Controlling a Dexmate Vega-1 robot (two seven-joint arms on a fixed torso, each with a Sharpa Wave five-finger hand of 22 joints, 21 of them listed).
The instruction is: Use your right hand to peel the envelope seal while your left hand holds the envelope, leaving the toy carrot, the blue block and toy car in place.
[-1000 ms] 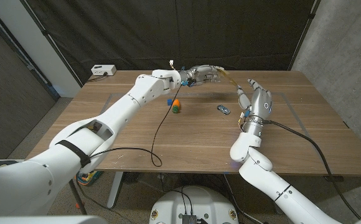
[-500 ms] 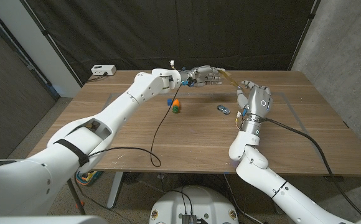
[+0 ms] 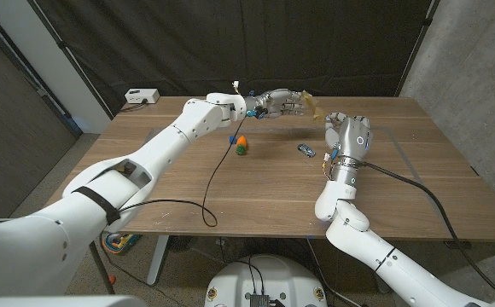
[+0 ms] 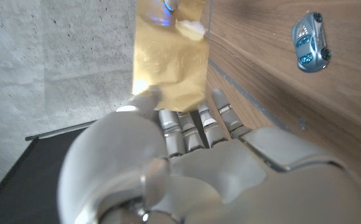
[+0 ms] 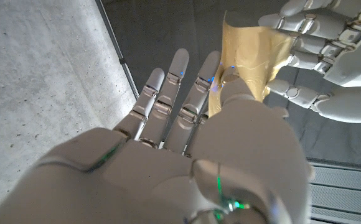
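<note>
Both arms wear smooth white rounded shells; the left arm (image 3: 145, 162) carries a black band and a thin black cable. Each robot hand, left (image 3: 283, 103) and right (image 3: 350, 136), is silver-grey metal with segmented fingers and small blue lights.

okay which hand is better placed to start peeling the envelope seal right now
The left hand, probably. The right hand already holds the gold envelope above the table, and in the right wrist view the right hand's fingertips are at the envelope's edge. The left is open.
</note>
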